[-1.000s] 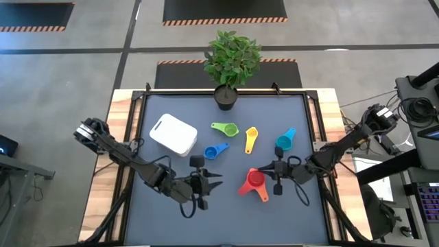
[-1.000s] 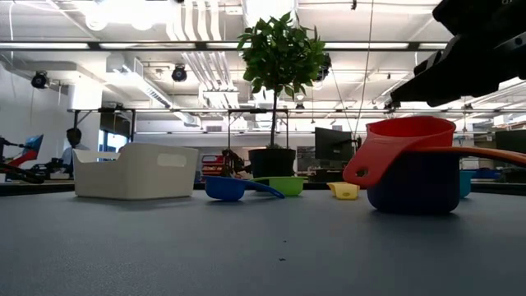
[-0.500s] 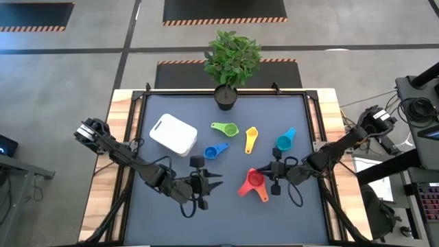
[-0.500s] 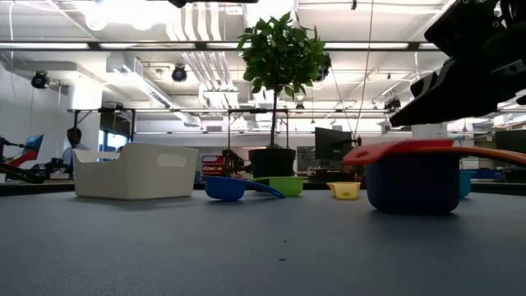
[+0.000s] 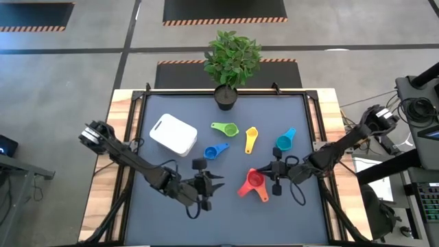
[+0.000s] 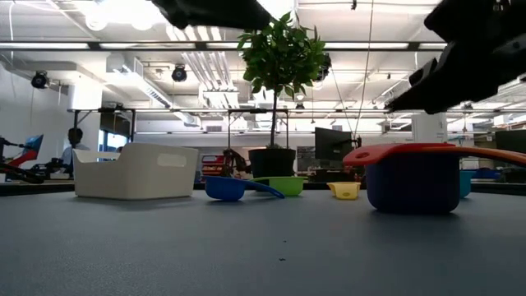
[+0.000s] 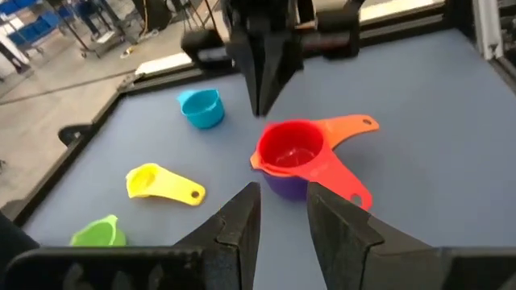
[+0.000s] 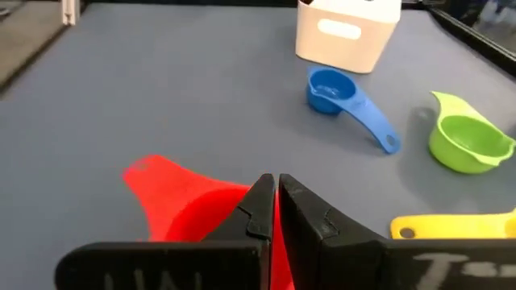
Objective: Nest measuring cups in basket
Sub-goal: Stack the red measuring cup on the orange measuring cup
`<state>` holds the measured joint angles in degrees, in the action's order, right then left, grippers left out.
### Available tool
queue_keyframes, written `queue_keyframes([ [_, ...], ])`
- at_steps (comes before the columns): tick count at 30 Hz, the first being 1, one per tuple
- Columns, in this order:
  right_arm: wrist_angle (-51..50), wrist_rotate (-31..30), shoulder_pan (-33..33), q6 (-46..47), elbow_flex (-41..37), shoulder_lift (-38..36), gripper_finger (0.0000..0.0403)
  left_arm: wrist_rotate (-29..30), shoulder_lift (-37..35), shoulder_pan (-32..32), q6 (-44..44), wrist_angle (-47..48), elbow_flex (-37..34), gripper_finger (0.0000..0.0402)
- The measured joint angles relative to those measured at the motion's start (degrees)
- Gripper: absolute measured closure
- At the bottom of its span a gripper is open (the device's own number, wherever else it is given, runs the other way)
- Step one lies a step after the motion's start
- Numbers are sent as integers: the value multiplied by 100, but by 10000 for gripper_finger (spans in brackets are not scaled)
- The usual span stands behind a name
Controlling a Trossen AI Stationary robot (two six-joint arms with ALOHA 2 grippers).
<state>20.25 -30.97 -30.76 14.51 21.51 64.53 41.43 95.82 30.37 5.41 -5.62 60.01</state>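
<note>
- The dark-topped desk (image 5: pixel 164 110) with wooden side edges carries everything; a leafy green plant in a black pot (image 5: pixel 225 96) stands at the middle of its far edge.
- The white rounded-square plastic basket (image 5: pixel 173 134) sits toward the far left part of the desk and looks empty from above, so nothing has gone into it yet.
- The left gripper (image 5: pixel 217 184) hovers near the front edge, left of centre, its fingers a little apart and holding nothing, aimed at the stack.
- The right gripper (image 5: pixel 269 169) hangs just beside the stack on its right, its fingers pressed together and empty.
- Nesting has begun outside the basket: a red plastic measuring cup (image 7: pixel 290 150) sits in an orange one (image 7: pixel 347 127), both inside a purple cup (image 7: pixel 282 186), right of centre toward the front edge.
- Four cups lie loose mid-desk, well apart: a green cup (image 5: pixel 226 129), a yellow cup (image 5: pixel 251 140), a teal cup (image 5: pixel 284 141) and a blue cup (image 5: pixel 215 151), the blue one nearest the basket.
- By my judgement under half is done: the four loose cups must join the stack, and the whole set must go into the basket.
</note>
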Motion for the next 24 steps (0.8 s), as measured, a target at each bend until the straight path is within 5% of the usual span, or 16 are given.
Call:
queue_keyframes([
  [8,-2628,513,-78,874,991,-229,394,-652,701,-234,201,-401,-2,329],
  [13,-3948,599,-257,1359,1526,-222,394,-1091,1118,-428,213,-622,8,377],
  [24,-4747,1013,-572,2225,1708,-217,394,-1672,1970,-676,151,-792,578,401],
])
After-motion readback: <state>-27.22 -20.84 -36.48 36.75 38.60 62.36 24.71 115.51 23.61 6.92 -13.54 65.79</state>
